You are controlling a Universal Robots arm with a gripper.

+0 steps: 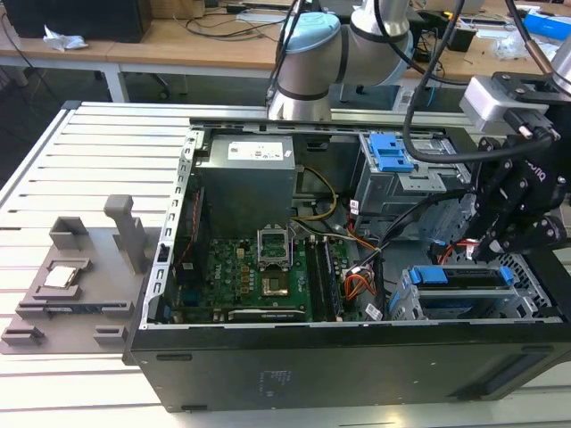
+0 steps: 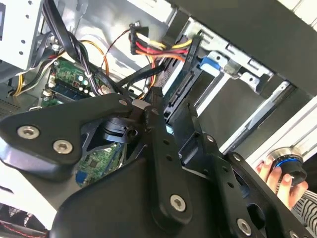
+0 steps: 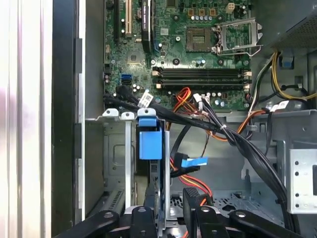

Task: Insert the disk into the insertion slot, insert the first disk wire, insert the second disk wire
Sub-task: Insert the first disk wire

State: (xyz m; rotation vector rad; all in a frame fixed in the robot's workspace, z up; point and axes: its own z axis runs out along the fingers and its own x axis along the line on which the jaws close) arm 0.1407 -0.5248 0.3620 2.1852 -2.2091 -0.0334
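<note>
Jaws (image 3: 169, 198) are hovering at the near end of the disk (image 3: 150, 141), which is sitting edge-on in the slot (image 3: 115, 163), long axis running straight ahead of them, red wire (image 3: 197, 182) just beside; the jaws are part open.

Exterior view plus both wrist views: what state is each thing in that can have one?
Silver hard disk in a bright blue plastic carrier, sitting inside the cage.
Silver perforated sheet-metal insertion slot, occupied by the disk.
Black power plug on red and yellow wires, up at the disk's end by the gripper.
Black computer case, side open.
Metal processor socket, cover plate swung open.
Black gripper, low beside the disk.
</note>
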